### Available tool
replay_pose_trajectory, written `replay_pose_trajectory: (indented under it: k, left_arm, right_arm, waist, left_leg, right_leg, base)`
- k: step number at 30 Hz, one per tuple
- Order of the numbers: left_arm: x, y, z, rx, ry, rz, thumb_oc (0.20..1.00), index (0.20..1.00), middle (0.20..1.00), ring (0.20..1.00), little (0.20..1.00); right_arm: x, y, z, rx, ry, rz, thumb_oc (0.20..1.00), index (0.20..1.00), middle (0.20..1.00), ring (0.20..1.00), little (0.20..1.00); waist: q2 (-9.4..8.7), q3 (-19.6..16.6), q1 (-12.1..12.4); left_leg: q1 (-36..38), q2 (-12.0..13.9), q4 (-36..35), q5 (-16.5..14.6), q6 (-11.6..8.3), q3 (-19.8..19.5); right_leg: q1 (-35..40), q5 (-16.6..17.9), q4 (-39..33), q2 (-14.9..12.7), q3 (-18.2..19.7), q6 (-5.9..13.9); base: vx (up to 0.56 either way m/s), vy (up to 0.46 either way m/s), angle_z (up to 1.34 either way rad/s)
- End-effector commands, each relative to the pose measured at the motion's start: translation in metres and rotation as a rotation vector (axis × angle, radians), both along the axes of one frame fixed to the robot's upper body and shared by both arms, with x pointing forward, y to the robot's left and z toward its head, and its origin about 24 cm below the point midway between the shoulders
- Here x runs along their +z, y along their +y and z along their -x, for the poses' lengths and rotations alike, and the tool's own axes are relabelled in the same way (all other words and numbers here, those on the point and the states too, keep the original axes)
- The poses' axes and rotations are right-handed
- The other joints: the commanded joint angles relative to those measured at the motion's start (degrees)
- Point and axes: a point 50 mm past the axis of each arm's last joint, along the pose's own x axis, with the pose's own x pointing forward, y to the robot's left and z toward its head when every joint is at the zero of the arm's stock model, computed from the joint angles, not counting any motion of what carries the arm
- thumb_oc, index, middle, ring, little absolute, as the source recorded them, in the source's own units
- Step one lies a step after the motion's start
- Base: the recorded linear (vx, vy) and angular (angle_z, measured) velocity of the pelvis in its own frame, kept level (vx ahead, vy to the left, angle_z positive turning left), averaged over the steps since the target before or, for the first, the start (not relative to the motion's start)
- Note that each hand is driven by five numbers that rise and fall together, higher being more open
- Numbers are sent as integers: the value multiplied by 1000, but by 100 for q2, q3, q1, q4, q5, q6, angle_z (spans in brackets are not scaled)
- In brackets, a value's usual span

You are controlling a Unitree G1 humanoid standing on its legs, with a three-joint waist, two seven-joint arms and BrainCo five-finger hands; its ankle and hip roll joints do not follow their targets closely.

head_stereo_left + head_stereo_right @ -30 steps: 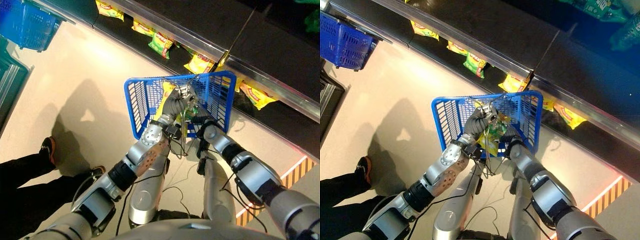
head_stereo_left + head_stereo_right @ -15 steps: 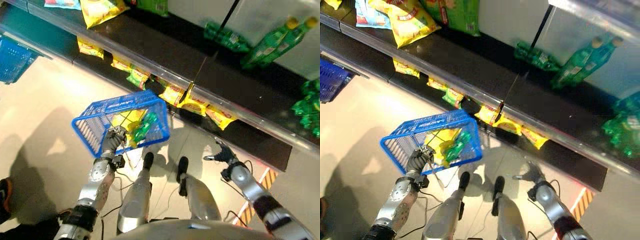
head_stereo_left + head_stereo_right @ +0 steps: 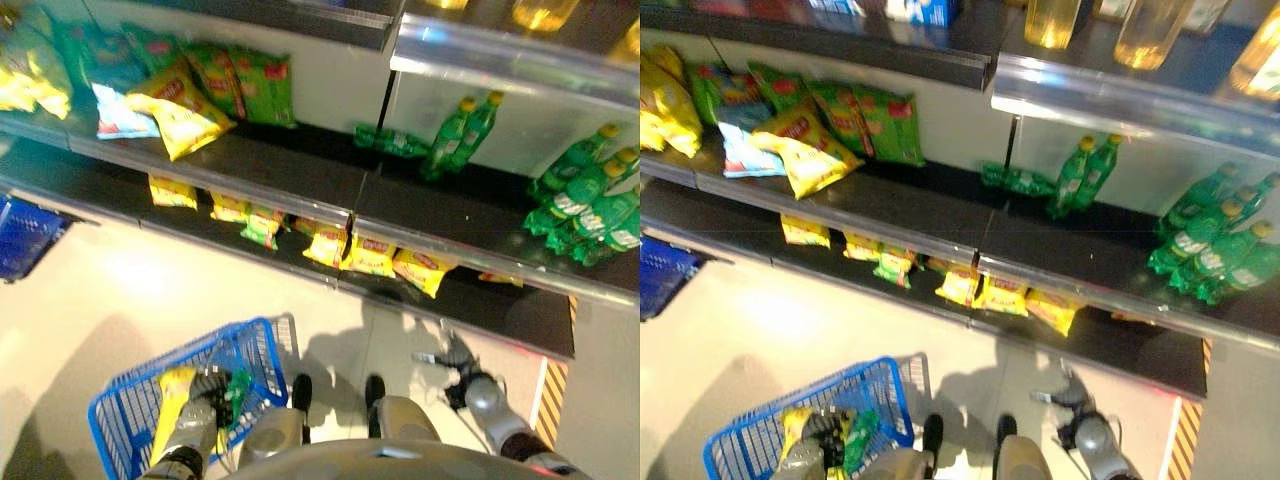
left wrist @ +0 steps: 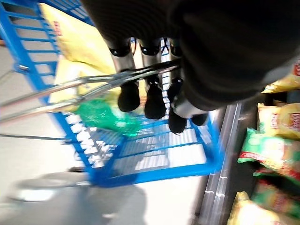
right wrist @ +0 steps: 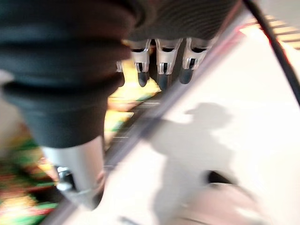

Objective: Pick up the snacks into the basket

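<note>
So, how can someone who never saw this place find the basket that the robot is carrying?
Start at the long dark shelf carrying snack bags and green bottles, then look down to the pale floor in front of it. The blue basket hangs from the left hand, with yellow packs and a green bottle inside. Another blue basket sits far left, but no hand holds it.

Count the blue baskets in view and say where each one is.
2. One basket is low on the left, held by its wire handle in the left hand, with snacks inside. The second basket is at the far left edge, partly cut off.
</note>
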Motion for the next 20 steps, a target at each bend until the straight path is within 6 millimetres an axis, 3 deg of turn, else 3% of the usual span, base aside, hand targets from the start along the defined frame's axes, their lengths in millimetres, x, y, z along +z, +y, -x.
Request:
replay_pose_trajectory:
  k: [1,3,7,9,11,15,17,18,19,20]
  left_arm:
    - [0,-7,-10,-121,9,12,200,200,200,200,200]
    - [-5,-8,9,-105,66,38,200,200,200,200,200]
    - [-8,-12,16,-125,95,52,200,200,200,200,200]
    - [-7,-15,10,-135,75,56,200,200,200,200,200]
    - [-6,-24,-5,-154,24,75,200,200,200,200,200]
    - [-5,-32,-12,-162,-3,83,200,200,200,200,200]
    - [-5,-35,-15,-168,-11,79,200,200,200,200,200]
    - [-5,-35,-14,-168,-11,79,200,200,200,200,200]
    - [-4,-38,-18,-187,-19,81,200,200,200,200,200]
    - [-5,-39,-17,-199,-14,77,200,200,200,200,200]
  right_arm:
    - [0,-20,8,-101,69,26,1000,1000,1000,1000,1000]
    - [-3,-31,28,-145,165,65,1000,1000,1000,1000,1000]
    - [-6,-30,47,-210,198,43,1000,1000,1000,1000,1000]
    - [-6,-30,45,-227,183,39,1000,1000,1000,1000,1000]
    - [-6,-29,41,-212,178,44,1000,1000,1000,1000,1000]
    - [-4,-26,27,-209,128,42,1000,1000,1000,1000,1000]
    - [-4,-25,26,-190,125,54,1000,1000,1000,1000,1000]
    - [-4,-25,26,-190,125,54,1000,1000,1000,1000,1000]
    - [-2,-27,22,-189,111,63,1000,1000,1000,1000,1000]
    - [-2,-26,21,-196,107,61,1000,1000,1000,1000,1000]
  waist:
    - [-84,-255,30]
    - [-23,-342,20]
    - [-5,-384,-84]
    - [-12,-268,-118]
    - [-13,-128,-102]
    - [-124,-183,-155]
    - [-70,-326,-248]
    - [-69,-326,-247]
    - [64,-490,-320]
    - [98,-539,-356]
  left_leg:
    - [-338,-306,506,-533,3,110]
    - [-322,-243,419,-456,-60,150]
    - [-493,-225,672,-453,-207,63]
    - [-687,-259,1040,-470,-286,40]
    - [-786,-323,1278,-530,-394,-226]
    - [-589,-99,1337,-702,-436,-384]
    - [-429,192,907,-565,-483,-391]
    - [-415,195,884,-555,-485,-389]
    - [-140,377,116,-446,-484,-103]
    - [-49,381,-155,-299,-518,-30]
  right_leg:
    - [154,267,-332,63,90,480]
    - [212,366,-617,118,77,466]
    - [349,429,-1021,233,165,359]
    - [371,461,-1078,226,150,321]
    - [459,570,-1257,261,144,245]
    - [412,784,-1399,147,266,334]
    - [357,868,-1583,189,308,385]
    - [360,869,-1584,190,309,383]
    - [307,870,-1636,255,259,449]
    - [267,881,-1636,267,232,454]
  base:
    - [-31,-133,-20]
    - [-53,-148,-13]
    - [-45,-143,-2]
    - [-106,-102,16]
    - [-100,-71,41]
    - [-44,22,4]
    - [-25,78,-32]
    - [-12,120,-25]
    - [-14,122,-8]
    - [-24,186,3]
